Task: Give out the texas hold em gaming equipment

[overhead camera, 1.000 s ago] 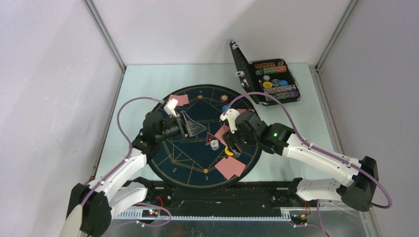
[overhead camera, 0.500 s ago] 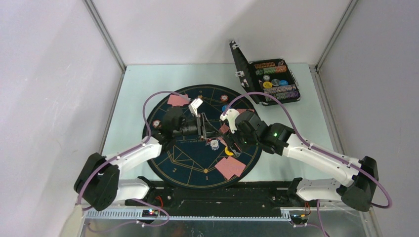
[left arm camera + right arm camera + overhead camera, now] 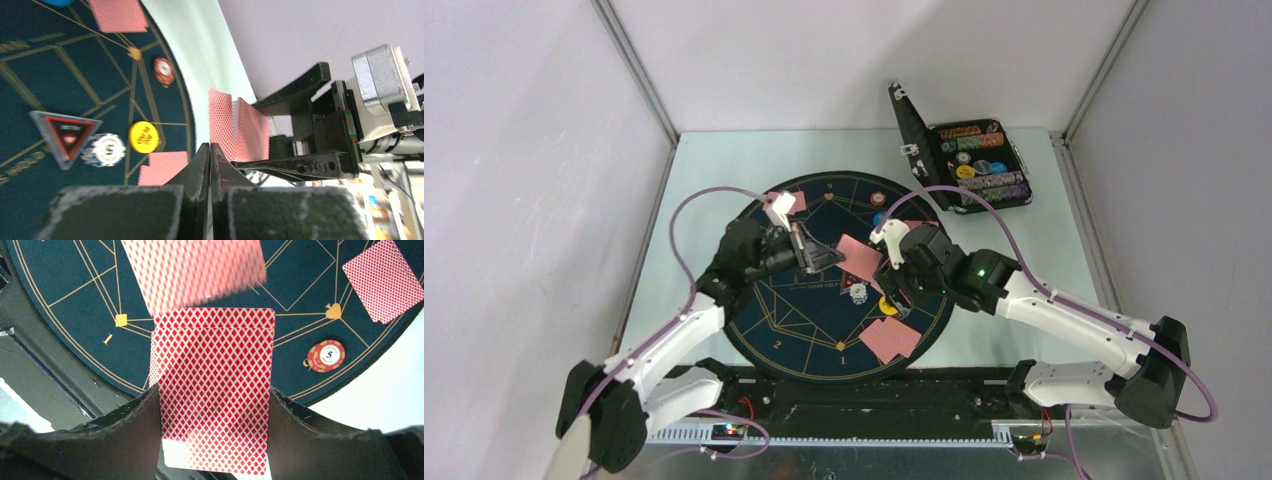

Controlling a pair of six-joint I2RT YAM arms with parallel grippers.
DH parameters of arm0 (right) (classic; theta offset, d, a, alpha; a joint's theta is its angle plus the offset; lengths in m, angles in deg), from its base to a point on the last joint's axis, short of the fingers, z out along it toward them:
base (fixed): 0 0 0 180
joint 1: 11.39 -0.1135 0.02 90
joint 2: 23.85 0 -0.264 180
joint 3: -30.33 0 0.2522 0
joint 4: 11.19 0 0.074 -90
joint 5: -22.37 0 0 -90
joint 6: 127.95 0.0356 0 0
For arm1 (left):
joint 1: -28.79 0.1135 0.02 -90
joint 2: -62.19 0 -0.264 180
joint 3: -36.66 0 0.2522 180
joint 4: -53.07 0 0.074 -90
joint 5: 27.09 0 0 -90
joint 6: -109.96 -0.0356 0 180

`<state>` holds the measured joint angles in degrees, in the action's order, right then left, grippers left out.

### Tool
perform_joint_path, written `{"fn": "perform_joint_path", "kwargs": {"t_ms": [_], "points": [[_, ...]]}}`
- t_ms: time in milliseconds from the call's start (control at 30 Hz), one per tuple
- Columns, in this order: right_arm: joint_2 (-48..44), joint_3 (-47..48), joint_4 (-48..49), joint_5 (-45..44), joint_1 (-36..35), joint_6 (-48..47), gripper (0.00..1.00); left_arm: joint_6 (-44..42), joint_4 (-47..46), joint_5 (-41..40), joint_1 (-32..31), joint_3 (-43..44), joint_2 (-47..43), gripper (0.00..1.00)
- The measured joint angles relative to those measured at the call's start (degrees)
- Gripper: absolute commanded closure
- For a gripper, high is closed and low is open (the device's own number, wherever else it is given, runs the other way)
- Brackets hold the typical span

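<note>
- White walls point(image 3: 844, 60) enclose one pale worktop point(image 3: 714, 170).
- One round blue mat point(image 3: 799, 325) lies mid-worktop.
- One open black case point(image 3: 914, 130) stands off the mat, at the far right.
- Left tool point(image 3: 210, 152), fingers together, pinches one card point(image 3: 220, 122) above the mat; right tool point(image 3: 215, 402) clamps the deck point(image 3: 215, 355).
- On the mat, left wrist view: two groups of flat cards point(image 3: 162, 167), one marker point(image 3: 65, 135), three whole discs point(image 3: 143, 136): red, yellow, white.

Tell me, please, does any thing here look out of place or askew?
One card stands out: it hangs tilted above the mat instead of lying flat, apparently pinched by the left gripper, beside the deck in the right gripper.
</note>
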<state>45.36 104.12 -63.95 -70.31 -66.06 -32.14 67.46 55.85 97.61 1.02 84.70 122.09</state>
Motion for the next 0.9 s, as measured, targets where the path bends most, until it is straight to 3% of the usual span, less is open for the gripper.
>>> {"fn": "perform_joint_path", "kwargs": {"t_ms": [200,433,767,900], "points": [[0.0,0.0,0.0,-0.4,0.0,0.0,1.00,-2.4,6.9,-3.8,5.6,-1.7,-9.0,1.00],[0.0,0.0,-0.1,-0.4,0.0,0.1,1.00,-4.9,12.5,-7.1,7.5,-1.7,-14.6,1.00],[0.0,0.0,-0.1,-0.4,0.0,0.2,1.00,-8.7,22.4,-21.3,8.9,0.2,-14.2,1.00],[0.0,0.0,-0.1,-0.4,0.0,0.2,1.00,-15.8,24.9,-27.5,9.6,4.2,-11.6,1.00]]}}
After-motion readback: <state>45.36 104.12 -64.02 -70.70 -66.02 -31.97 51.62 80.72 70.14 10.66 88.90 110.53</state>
